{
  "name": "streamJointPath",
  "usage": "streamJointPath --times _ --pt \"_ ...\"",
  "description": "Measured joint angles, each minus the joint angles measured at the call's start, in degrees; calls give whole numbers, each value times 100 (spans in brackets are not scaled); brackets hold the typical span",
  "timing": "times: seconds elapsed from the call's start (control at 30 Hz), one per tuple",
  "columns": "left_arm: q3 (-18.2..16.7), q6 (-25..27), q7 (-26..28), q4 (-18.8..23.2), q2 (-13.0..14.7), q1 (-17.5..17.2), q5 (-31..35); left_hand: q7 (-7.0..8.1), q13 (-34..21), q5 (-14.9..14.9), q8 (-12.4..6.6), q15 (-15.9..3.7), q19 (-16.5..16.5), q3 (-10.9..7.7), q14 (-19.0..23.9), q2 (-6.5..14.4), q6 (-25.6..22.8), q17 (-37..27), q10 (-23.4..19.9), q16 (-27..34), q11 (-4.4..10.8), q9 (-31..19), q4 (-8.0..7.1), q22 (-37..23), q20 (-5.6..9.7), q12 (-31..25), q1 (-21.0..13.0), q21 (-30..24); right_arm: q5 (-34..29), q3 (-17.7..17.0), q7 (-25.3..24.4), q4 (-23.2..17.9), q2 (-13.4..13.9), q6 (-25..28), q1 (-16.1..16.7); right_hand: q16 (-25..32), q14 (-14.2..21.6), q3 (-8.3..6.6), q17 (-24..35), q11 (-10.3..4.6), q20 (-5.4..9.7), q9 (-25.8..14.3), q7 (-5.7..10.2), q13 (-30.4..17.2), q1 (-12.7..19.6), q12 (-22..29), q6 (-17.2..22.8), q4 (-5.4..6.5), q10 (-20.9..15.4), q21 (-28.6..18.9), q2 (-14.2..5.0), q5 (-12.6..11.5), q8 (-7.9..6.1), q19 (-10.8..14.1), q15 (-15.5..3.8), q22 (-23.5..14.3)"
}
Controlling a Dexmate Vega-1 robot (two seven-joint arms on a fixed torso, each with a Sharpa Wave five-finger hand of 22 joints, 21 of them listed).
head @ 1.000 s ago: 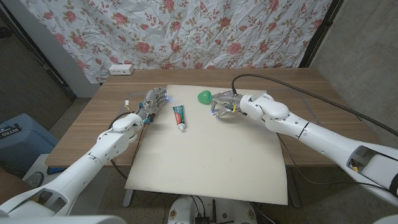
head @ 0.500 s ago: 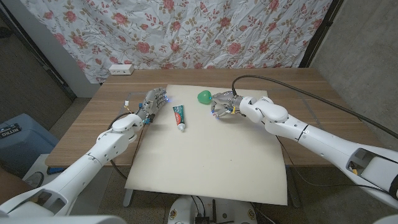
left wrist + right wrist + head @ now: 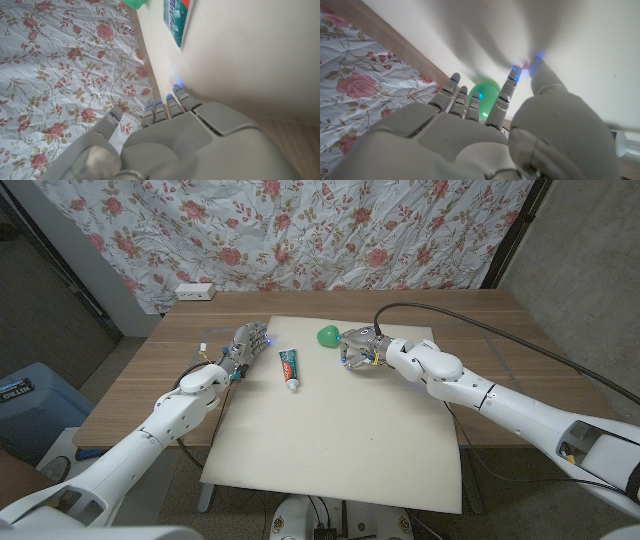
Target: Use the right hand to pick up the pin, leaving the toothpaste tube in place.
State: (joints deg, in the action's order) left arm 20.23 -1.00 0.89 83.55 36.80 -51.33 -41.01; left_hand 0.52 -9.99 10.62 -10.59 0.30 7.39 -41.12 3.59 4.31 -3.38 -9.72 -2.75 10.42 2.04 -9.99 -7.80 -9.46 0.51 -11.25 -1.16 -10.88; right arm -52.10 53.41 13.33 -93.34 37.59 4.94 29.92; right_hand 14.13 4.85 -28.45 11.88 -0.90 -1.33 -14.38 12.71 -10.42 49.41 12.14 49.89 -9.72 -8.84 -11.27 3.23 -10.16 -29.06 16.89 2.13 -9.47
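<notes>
My right hand (image 3: 358, 348) reaches down to the cream mat (image 3: 340, 430) at its far middle. In the right wrist view its thumb and one fingertip (image 3: 514, 75) meet on a tiny pink pin (image 3: 524, 65) at the mat's surface. The white toothpaste tube (image 3: 288, 367) with a green and red label lies on the mat left of that hand, apart from it, and its end shows in the left wrist view (image 3: 177, 20). My left hand (image 3: 245, 345) stands at the mat's left edge, fingers apart, holding nothing.
A rounded green object (image 3: 327, 335) sits on the mat just left of my right hand, beyond its fingers (image 3: 485, 95). A white power strip (image 3: 194, 291) lies at the table's far left. A floral curtain (image 3: 330, 230) hangs behind. A black cable (image 3: 470, 320) runs across the table's right side.
My right forearm has edged slightly left and lower; the hand stays at the same spot on the mat. The tube and my left hand have not moved.
</notes>
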Motion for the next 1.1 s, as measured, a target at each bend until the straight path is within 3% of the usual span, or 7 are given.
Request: streamJointPath --times 0.63,1.1 --pt "-6 21 18 16 12 -19 -18 0 0 0 0 0 0 0 0 0 0 0 0 0 0 0 0 0 0 0 0 0 -99 37 -555 226 -2 -88 60 50 265 118 28 -125 122 -50 0 0 157 0 570 -8 -428 0 98 -24 -344 287 -225 1" --pt "-7 22 -14 33 37 -50 -26 0 0 0 0 0 0 0 0 0 0 0 0 0 0 0 0 0 0 0 0 0 -145 61 -716 271 -3 -95 68 94 316 119 31 -259 164 -50 21 0 242 0 795 -8 -623 0 13 -47 -431 368 -276 1"
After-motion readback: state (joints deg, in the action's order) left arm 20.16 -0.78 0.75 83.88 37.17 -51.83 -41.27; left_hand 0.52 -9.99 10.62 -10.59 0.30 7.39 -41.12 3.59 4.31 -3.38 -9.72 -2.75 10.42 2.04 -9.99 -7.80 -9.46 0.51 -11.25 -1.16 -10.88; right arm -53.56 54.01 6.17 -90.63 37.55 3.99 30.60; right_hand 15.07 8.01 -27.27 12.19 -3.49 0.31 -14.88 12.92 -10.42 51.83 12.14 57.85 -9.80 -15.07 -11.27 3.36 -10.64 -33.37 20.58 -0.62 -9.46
